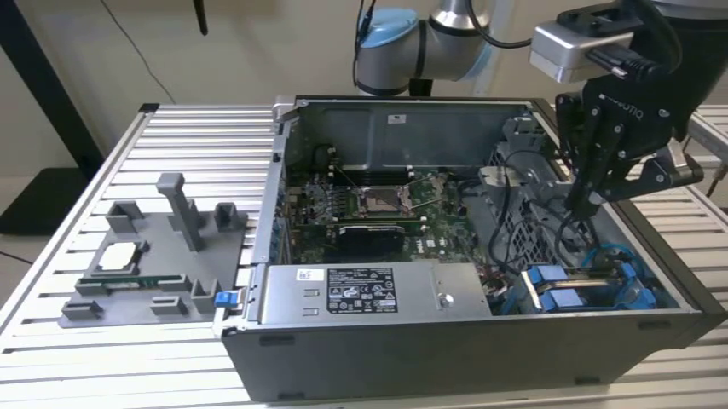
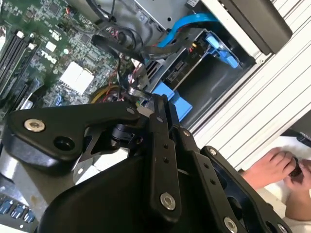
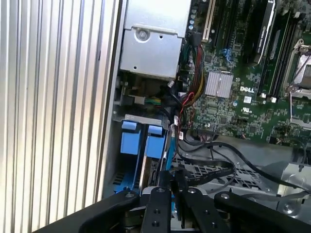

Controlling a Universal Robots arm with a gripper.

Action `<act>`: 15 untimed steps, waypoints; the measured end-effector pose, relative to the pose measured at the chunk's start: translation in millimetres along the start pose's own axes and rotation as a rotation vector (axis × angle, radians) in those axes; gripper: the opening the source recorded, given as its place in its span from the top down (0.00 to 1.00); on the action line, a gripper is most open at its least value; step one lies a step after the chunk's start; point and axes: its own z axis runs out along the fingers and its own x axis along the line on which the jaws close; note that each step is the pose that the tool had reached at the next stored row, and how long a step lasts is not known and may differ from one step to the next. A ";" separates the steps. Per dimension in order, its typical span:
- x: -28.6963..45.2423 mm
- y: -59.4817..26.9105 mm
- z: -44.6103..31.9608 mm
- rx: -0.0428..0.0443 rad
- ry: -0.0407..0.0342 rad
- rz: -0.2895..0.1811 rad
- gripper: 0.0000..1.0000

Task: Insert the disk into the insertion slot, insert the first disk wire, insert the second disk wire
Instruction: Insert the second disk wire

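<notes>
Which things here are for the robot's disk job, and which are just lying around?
For the job: gripper, insertion slot, black wires, blue wire.

Just lying about: power supply box, grey tray, chip on the tray, person's hand.

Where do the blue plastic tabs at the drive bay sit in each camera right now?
Exterior view: blue tabs in the case's near corner on the exterior view's right, below the gripper.
Second wrist view: blue tabs just beyond the gripper.
First wrist view: blue tabs beside the case wall.
Shared landmark: the motherboard.
</notes>
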 end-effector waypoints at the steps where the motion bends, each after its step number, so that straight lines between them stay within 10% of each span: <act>1: -0.1 0.0 0.3 0.0000 -0.0001 0.000 1.00; 15: 19.8 3.9 11.9 0.0026 -0.0190 0.002 1.00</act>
